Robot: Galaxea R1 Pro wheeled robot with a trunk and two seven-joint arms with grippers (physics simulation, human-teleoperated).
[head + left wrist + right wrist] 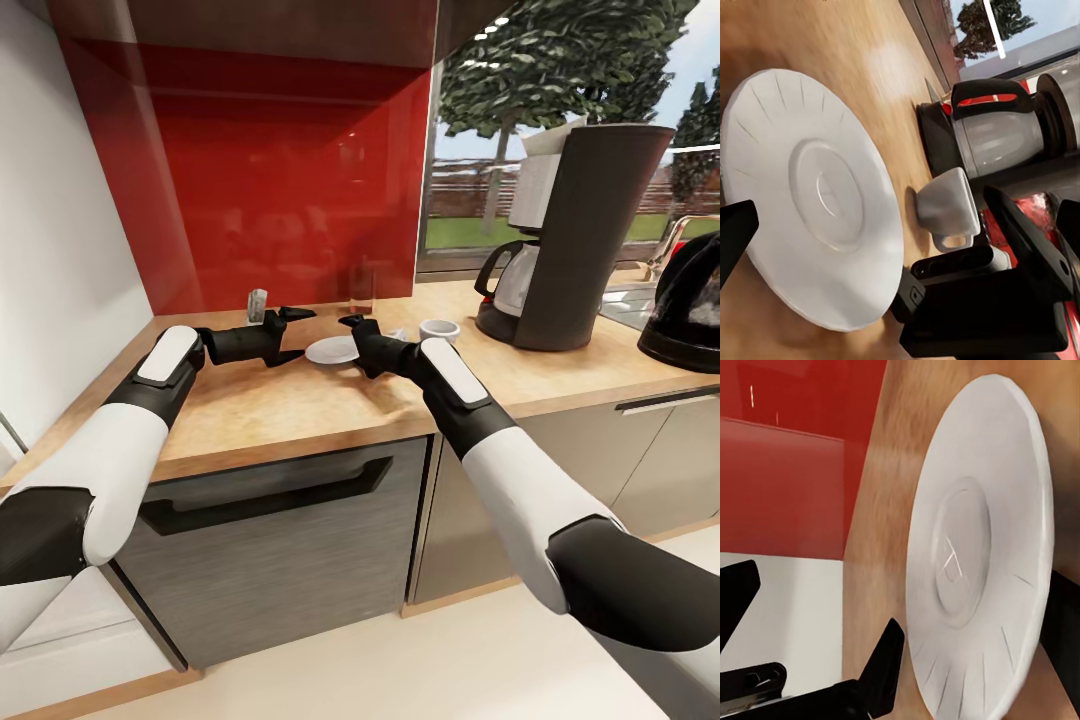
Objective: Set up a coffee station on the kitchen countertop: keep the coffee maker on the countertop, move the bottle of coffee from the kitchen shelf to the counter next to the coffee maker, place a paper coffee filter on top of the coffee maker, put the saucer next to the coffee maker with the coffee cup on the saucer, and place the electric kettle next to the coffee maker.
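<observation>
Grippers flank the saucer (333,349) on the countertop (300,410): left gripper (288,334) and right gripper (357,335) both spread wide, holding nothing, fingertips just beside the rim, contact uncertain. Saucer placement appears to be the step in hand. Next move calls for closing on the rim and shifting it toward the coffee cup (438,329) and coffee maker (580,235) beyond.

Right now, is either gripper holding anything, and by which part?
Nothing is held. Left gripper and right gripper are both open, flanking the empty saucer on the countertop; no contact with its rim is visible.
</observation>
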